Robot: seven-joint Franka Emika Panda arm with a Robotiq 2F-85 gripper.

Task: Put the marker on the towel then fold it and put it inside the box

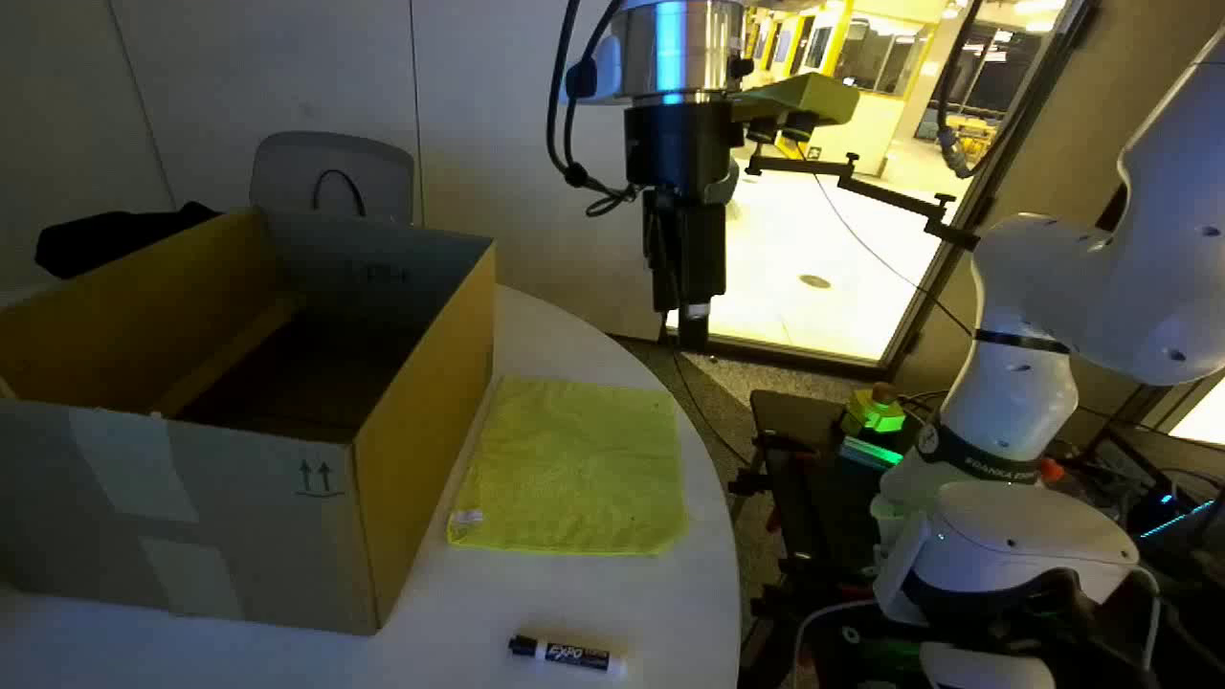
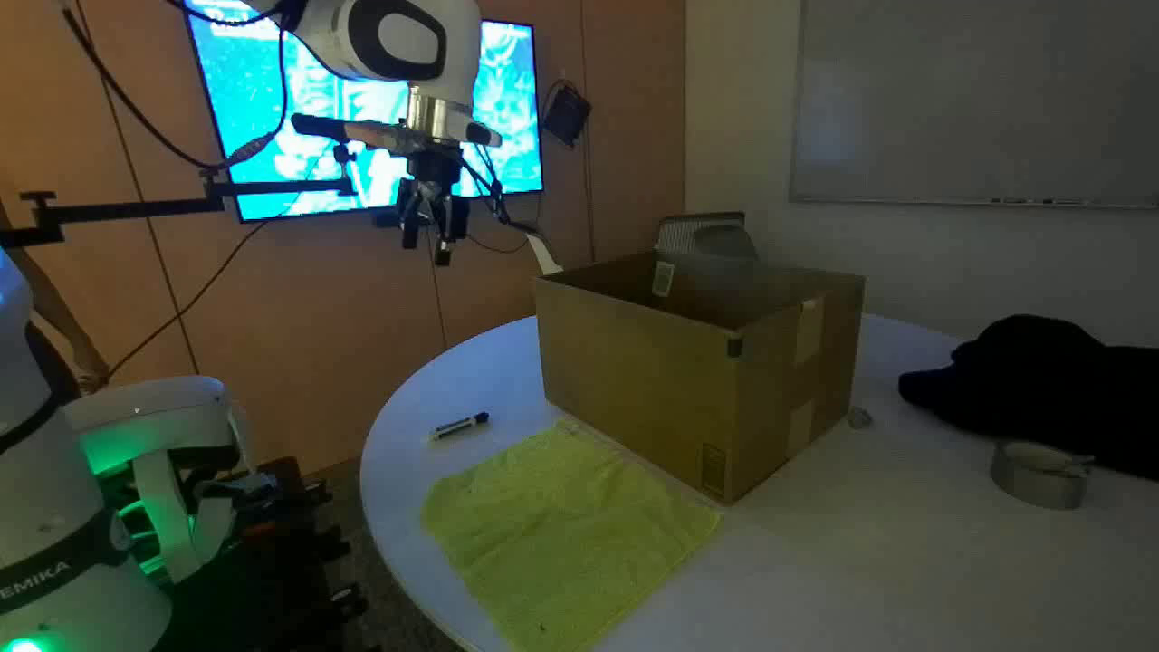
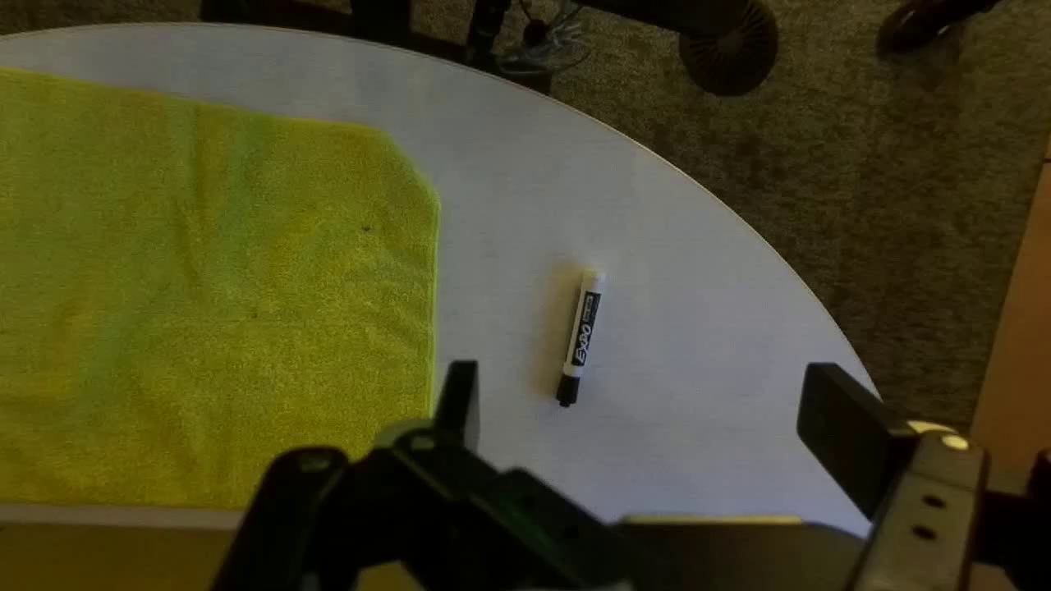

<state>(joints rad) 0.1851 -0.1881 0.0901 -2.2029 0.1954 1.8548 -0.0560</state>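
We see one end effector (image 3: 644, 406), hanging in the air higher than the towel (image 3: 222, 304), its two fingers (image 3: 850, 435) pointing down and spread wide apart from each other. Looking down through that spread in the wrist view, we find one marker (image 3: 580, 341), well apart from the fingers and below them, resting on the white, round-edged table (image 3: 698, 328); it shows between the two fingertips. The marker lies off one edge of the towel, near it but not touching, roughly in line with that edge, its black cap pointing to the towel's box side. We count one towel, bright yellow-green, laid flat and unfolded with soft wrinkles, and one pale tag (image 1: 466, 518) on it in an exterior view, at the corner between the marker's edge and the box's edge. Just beside the adjoining edge of the towel stands one cardboard box (image 2: 634, 371), upright and uncovered on top, with two small printed arrows (image 1: 323, 476) on a wall that we see in an exterior view. On the towel's opposite side, past the table's rim, we have one white robot arm (image 1: 1005, 402). Farther out on the box's side of the towel, one black cloth-like heap (image 2: 1041, 389) lies with one grey roll (image 2: 1037, 484) near it, both well apart from the towel. On the walls, farther still from the towel, we make out one lit screen (image 2: 512, 100) and one whiteboard (image 2: 978, 100).
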